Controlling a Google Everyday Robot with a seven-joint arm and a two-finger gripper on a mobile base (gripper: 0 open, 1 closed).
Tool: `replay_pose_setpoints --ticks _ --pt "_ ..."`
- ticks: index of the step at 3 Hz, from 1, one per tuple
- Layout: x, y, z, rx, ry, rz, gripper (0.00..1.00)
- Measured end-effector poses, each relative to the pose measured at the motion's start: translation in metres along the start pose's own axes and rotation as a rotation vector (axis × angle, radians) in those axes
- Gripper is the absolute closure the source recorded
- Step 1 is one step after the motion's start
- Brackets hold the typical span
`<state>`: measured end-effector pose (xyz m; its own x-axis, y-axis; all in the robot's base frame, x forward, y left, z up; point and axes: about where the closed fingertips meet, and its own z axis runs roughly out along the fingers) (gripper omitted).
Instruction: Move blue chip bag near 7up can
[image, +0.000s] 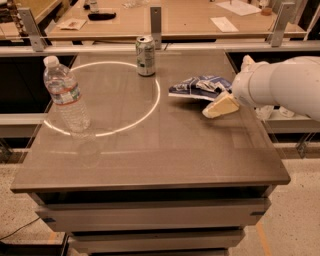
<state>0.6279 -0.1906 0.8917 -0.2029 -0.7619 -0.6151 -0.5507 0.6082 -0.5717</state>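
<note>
The blue chip bag lies flat on the table, right of centre. The 7up can stands upright at the back of the table, left of the bag and well apart from it. My gripper comes in from the right on a thick white arm and is at the bag's right end. It is open: one cream finger lies just in front of the bag's near right corner, and the tip of the other shows above the wrist, on its far side. The bag's right tip is hidden by the wrist.
A clear water bottle with a white cap stands at the left, on a white circle marked on the tabletop. A rail and another desk run behind the table.
</note>
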Motion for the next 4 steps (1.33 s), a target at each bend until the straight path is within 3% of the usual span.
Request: replay_pose_setpoints --ticks 1,3,4 --pt "-0.008 0.006 0.008 -0.010 0.003 0.025 0.00" --pt "-0.024 0.035 0.024 -0.080 -0.027 0.063 0.41" --pt "-0.031 0.038 0.026 -0.087 -0.059 0.063 0.64"
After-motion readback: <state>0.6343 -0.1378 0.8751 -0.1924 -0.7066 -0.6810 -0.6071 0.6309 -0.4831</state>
